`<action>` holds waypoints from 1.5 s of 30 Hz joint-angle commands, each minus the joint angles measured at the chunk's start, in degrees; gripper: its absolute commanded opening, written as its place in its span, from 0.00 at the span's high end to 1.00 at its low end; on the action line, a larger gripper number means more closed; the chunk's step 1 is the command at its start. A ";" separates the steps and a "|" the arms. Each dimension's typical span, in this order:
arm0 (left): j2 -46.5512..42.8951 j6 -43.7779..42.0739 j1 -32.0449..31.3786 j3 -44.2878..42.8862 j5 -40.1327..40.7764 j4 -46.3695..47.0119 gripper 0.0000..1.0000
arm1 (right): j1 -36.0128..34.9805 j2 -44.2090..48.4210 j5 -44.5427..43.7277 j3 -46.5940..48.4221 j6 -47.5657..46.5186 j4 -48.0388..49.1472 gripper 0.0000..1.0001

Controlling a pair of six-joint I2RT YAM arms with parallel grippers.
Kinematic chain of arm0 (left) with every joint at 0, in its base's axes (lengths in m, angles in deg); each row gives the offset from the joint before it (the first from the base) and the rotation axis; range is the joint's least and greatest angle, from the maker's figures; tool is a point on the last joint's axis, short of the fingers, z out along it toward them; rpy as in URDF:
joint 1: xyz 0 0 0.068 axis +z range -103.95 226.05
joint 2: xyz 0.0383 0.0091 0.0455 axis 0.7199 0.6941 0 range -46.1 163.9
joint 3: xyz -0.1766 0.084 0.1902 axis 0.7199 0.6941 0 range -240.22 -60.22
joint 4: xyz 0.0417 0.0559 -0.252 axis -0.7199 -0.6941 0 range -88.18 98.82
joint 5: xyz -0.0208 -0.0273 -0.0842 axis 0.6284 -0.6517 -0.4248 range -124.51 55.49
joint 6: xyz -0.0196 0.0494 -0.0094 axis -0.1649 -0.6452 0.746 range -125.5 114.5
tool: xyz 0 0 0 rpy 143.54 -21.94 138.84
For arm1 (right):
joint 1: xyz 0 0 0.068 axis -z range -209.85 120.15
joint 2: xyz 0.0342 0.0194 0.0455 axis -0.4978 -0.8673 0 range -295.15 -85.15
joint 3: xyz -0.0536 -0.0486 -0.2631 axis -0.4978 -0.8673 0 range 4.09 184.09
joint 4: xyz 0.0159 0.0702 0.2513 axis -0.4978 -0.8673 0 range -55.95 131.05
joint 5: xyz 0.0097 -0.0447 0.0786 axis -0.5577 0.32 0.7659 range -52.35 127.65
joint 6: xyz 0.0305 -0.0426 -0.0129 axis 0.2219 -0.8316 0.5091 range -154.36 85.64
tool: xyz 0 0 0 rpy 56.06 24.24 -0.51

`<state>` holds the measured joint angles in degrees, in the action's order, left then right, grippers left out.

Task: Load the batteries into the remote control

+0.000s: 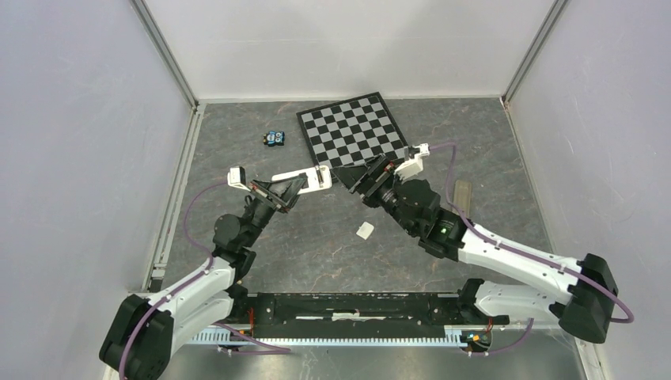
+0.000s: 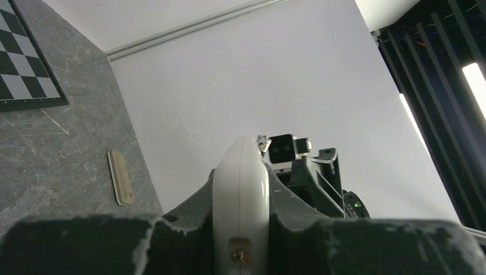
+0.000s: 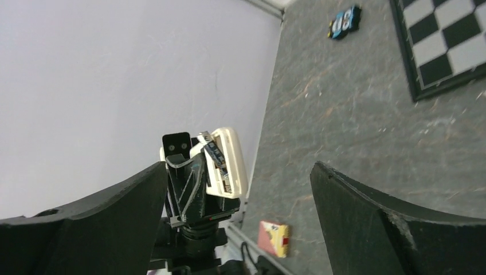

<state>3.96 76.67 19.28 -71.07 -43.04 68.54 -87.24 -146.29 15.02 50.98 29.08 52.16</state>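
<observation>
My left gripper (image 1: 286, 190) (image 2: 240, 192) is shut on the white remote control (image 1: 305, 180) (image 2: 240, 183) and holds it above the table, edge-on in the left wrist view. In the right wrist view the remote control (image 3: 229, 160) shows its open back compartment. A dark, blue-labelled battery (image 3: 216, 153) lies tilted in it. My right gripper (image 1: 365, 180) (image 3: 239, 172) stands wide open just off the remote's far end, with nothing between its fingers (image 3: 103, 220).
A checkerboard (image 1: 354, 128) lies at the back centre, with a small blue-and-black object (image 1: 274, 138) to its left. A small white piece (image 1: 365, 230) sits mid-table and a tan slab (image 1: 461, 195) lies right. A red-and-yellow box (image 3: 274, 238) lies by the left arm.
</observation>
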 commanded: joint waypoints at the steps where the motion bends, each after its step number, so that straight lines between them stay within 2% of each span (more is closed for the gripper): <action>1: 1.31 -4.46 -0.04 -1.89 -0.18 4.43 0.98 | 1.01 -3.04 7.83 -1.88 17.13 9.46 0.02; 12: 6.10 -4.21 -0.05 -3.01 -1.84 9.96 0.98 | 1.04 -11.42 10.73 0.07 28.57 19.86 0.02; 16: 5.74 -5.55 -0.04 -3.30 -4.09 11.20 0.98 | 1.11 -12.57 9.35 1.08 29.02 20.66 0.02; 22: 5.03 -7.64 -0.04 -3.12 -4.86 9.77 0.98 | 1.20 -13.21 5.70 -0.40 26.69 28.64 0.02; 25: 5.37 -8.08 -0.04 -3.03 -5.36 10.32 0.98 | 1.78 -13.70 5.16 0.32 26.40 28.64 0.02; 28: 5.43 -8.46 -0.04 -3.03 -5.44 10.32 0.98 | 2.69 -14.99 7.68 1.05 27.90 28.56 0.10; 32: 5.71 -8.82 -0.04 -3.31 -5.86 10.47 0.98 | 2.83 -16.25 9.68 1.11 29.09 28.88 0.25; 35: 5.69 -8.91 -0.04 -3.22 -6.07 10.68 0.98 | 3.07 -16.70 10.14 1.09 29.37 29.71 0.32; 45: 6.98 -8.49 -0.04 -2.53 -5.45 13.37 0.98 | 3.32 -18.80 12.04 1.14 31.45 33.21 0.43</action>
<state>10.24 70.63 19.30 -72.43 -47.54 78.13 -84.16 -164.30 25.49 49.39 58.28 80.05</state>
